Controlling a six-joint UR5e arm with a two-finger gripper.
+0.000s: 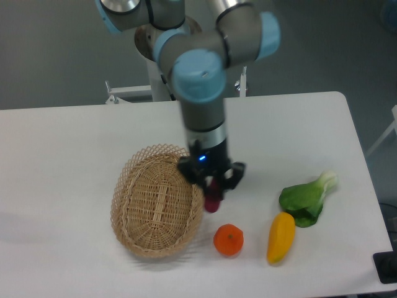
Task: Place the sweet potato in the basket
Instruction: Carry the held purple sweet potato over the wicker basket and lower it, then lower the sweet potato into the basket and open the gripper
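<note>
The sweet potato [213,201] is a small dark reddish-purple tuber held end-down between my fingers. My gripper [212,189] is shut on it, lifted well above the table beside the right rim of the basket [126,192]. The basket is an oval tan wicker one with a looped rim, lying at the centre left of the table, with nothing seen inside it. Only the lower end of the sweet potato shows below the fingers.
A round orange fruit [228,239] lies just below the gripper. A yellow-orange elongated vegetable [280,236] lies to its right. A green leafy vegetable [307,198] lies further right, near the table's right edge.
</note>
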